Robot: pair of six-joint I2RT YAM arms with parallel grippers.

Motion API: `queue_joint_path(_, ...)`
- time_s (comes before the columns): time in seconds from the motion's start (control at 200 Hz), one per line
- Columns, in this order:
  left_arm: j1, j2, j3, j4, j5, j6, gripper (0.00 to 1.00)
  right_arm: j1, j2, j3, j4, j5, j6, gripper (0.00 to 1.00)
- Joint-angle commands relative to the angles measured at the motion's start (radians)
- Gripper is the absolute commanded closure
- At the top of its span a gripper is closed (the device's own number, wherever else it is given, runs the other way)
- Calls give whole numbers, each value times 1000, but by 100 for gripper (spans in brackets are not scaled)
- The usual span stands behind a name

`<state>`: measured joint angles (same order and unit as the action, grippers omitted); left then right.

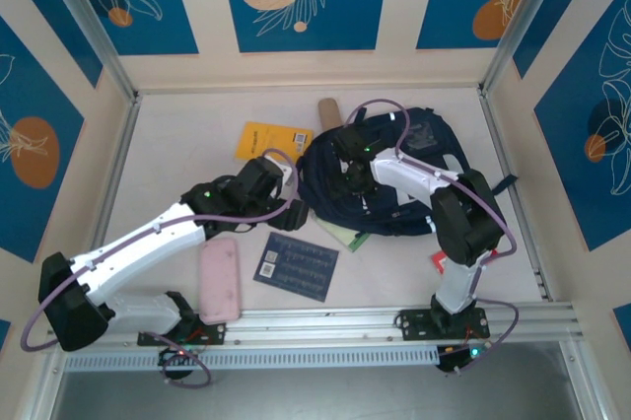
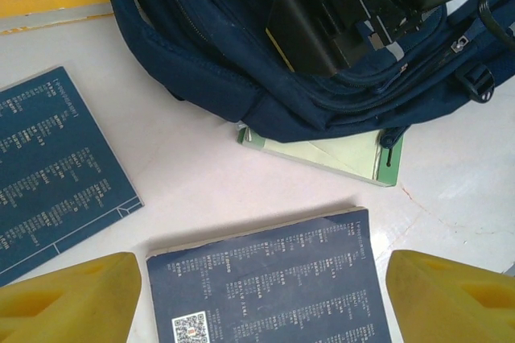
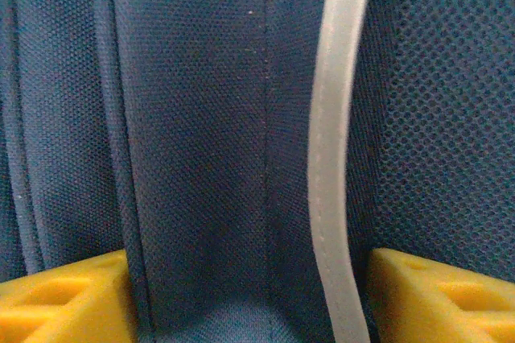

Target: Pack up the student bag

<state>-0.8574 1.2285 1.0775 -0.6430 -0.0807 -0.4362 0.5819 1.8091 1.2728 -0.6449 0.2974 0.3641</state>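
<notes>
The student bag point(image 3: 193, 117) lies between right tool point(image 3: 253, 307) fingers.

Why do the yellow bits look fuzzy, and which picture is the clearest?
Left wrist view: the yellow fingers sit too near the lens and blur, while print on the navy book is sharp. Right wrist view: the student bag weave is crisp. Top view: even light, soft shadows.

One student bag point(image 1: 424, 139), two navy books point(image 2: 265, 287), one green notebook point(image 2: 330, 154)
</notes>
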Motion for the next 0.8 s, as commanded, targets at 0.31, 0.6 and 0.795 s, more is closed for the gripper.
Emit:
queue_joint_path(0.31,12,-31,7,-3,-16,20,19,-11,-44,10,-81,-28,17,100)
queue_joint_path(0.6,9,1,30,55,16,96,19,-145,-201,135,-153,-247,68,100)
queue_joint_path(0.795,-37,-16,-23,215,38,211,19,-227,-228,195,-170,-397,183,100)
